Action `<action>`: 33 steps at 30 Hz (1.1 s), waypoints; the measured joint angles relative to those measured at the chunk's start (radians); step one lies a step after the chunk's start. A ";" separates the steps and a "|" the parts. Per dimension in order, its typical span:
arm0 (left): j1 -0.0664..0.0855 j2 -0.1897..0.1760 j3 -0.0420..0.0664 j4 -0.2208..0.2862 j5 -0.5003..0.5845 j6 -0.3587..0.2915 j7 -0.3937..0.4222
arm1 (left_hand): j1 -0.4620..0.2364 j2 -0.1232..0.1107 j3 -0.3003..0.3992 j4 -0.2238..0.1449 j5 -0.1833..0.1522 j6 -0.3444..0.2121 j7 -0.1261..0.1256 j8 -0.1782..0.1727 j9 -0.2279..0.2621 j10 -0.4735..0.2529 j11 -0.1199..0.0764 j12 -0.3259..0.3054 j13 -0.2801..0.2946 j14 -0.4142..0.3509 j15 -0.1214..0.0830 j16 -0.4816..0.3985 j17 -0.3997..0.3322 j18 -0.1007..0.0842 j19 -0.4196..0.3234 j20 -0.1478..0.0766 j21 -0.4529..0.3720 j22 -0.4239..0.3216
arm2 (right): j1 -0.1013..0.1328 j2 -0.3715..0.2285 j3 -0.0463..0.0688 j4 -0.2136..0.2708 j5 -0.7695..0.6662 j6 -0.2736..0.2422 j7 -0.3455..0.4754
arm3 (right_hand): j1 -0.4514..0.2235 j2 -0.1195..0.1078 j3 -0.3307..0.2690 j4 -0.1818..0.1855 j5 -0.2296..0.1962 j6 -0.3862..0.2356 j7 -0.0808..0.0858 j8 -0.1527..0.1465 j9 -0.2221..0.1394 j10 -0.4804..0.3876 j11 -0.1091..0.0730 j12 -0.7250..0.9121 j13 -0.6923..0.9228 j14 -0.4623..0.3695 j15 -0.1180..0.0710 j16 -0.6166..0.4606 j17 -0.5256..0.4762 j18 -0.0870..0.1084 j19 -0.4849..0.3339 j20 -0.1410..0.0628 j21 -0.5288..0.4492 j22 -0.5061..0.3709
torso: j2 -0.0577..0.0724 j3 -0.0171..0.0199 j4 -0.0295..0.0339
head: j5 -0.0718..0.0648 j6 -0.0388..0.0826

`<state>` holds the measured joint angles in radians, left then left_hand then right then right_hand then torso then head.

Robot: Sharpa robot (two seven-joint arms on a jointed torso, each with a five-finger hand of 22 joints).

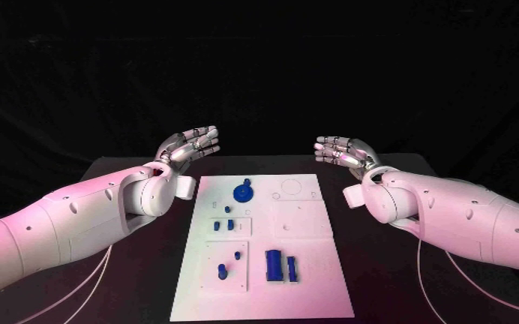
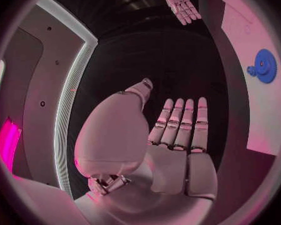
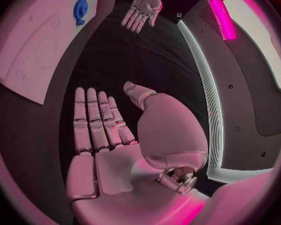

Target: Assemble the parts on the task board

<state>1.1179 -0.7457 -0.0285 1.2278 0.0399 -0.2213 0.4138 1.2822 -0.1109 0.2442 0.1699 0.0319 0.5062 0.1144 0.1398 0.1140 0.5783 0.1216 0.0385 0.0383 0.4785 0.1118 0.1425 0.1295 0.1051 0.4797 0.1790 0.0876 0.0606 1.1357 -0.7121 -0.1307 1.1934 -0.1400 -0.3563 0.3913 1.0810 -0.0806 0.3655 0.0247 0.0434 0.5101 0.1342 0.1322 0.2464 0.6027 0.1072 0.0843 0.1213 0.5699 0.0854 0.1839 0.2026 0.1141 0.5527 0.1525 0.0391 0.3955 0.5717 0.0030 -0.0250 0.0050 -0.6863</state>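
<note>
1. Black table [image 1: 130, 189] under a dark backdrop; white task board [image 1: 308, 294] lies flat in the middle, its long side running away from the robot.
2. Left hand [image 1: 190, 146] hovers above the table beyond the board's far left corner, fingers straight and apart, nothing in it. The left wrist view confirms: flat palm, fingers [image 2: 178, 125] extended side by side.
3. Right hand [image 1: 344, 150] is held likewise beyond the far right corner, spread and holding nothing; fingers [image 3: 93, 120] straight in the right wrist view.
4. Parts on the board: round blue disc [image 1: 244, 190] near the far end; two small blue pegs [image 1: 224, 225] mid-board, left side; tall blue block [image 1: 274, 264] with a thinner blue bar [image 1: 291, 267] just beside it near the front; small blue stub [image 1: 222, 270] to their left.
5. Neither hand touches the board or any part.
</note>
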 measured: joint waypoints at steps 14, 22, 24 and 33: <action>-0.036 -0.020 0.016 0.183 -0.006 -0.173 0.016 | -0.980 0.101 -0.219 -0.157 -0.025 -0.459 -0.104 -0.125 -0.103 -0.525 -0.111 -0.032 -0.034 -0.435 -0.102 -0.126 -0.118 -0.084 -0.435 -0.163 -0.075 -0.055 | -0.058 -0.046 0.094 0.257 0.052 -0.176 0.034 | -0.933 0.073 -0.332 -0.023 -0.034 -0.463 -0.122 -0.118 -0.224 -0.548 -0.098 -0.071 -0.110 -0.518 -0.077 -0.164 -0.184 -0.085 -0.502 -0.138 -0.031 -0.360 | -0.022 -0.0025 0.0205 | -0.005 0.078; -0.061 -0.031 0.024 0.301 -0.017 -0.369 0.048 | -1.194 0.108 -0.232 -0.164 -0.025 -0.488 -0.112 -0.132 -0.111 -0.559 -0.120 -0.032 -0.036 -0.461 -0.108 -0.136 -0.126 -0.084 -0.462 -0.175 -0.080 -0.058 | -0.083 -0.066 0.128 0.364 0.103 -0.323 0.077 | -1.037 0.080 -0.352 -0.023 -0.038 -0.492 -0.131 -0.125 -0.240 -0.582 -0.106 -0.077 -0.118 -0.553 -0.083 -0.176 -0.197 -0.100 -0.534 -0.149 -0.034 -0.385 | -0.026 -0.0030 0.0244 | -0.005 0.086; -0.064 -0.033 0.026 0.317 -0.019 -0.408 0.055 | -1.218 0.109 -0.235 -0.167 -0.025 -0.490 -0.111 -0.132 -0.111 -0.560 -0.118 -0.032 -0.037 -0.464 -0.111 -0.136 -0.126 -0.084 -0.465 -0.175 -0.080 -0.059 | -0.084 -0.067 0.130 0.372 0.112 -0.346 0.085 | -1.072 0.079 -0.361 -0.025 -0.038 -0.506 -0.134 -0.129 -0.244 -0.598 -0.107 -0.081 -0.119 -0.565 -0.086 -0.180 -0.200 -0.100 -0.548 -0.152 -0.034 -0.392 | -0.027 -0.0030 0.0245 | -0.005 0.086; -0.068 -0.035 0.027 0.339 -0.026 -0.509 0.077 | -1.277 0.111 -0.239 -0.171 -0.028 -0.501 -0.114 -0.137 -0.113 -0.575 -0.122 -0.032 -0.038 -0.475 -0.112 -0.136 -0.129 -0.099 -0.476 -0.179 -0.085 -0.060 | -0.085 -0.068 0.130 0.375 0.135 -0.396 0.104 | -1.076 0.080 -0.361 -0.025 -0.038 -0.507 -0.134 -0.129 -0.246 -0.598 -0.108 -0.081 -0.120 -0.565 -0.086 -0.182 -0.202 -0.100 -0.548 -0.152 -0.034 -0.395 | -0.027 -0.0030 0.0250 | -0.005 0.086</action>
<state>1.0499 -0.7809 -0.0012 1.5669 0.0144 -0.7303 0.4912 0.0055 -0.0002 0.0054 -0.0014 0.0034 0.0054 0.0000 0.0033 0.0008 0.0037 0.0001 0.0065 0.0008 0.0036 0.0002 0.0067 0.0009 0.0060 0.0035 0.0001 0.0031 0.0009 1.0504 -0.7800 -0.0006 1.5681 -0.0046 -0.7525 0.4957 0.0054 -0.0002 0.0041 0.0000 0.0052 0.0035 -0.0001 0.0033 0.0009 0.0049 -0.0004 0.0035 0.0009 0.0050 -0.0002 0.0024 0.0009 0.0140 0.0046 0.0002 0.0047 0.0009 0.5443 0.0000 0.0000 0.0000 -0.6000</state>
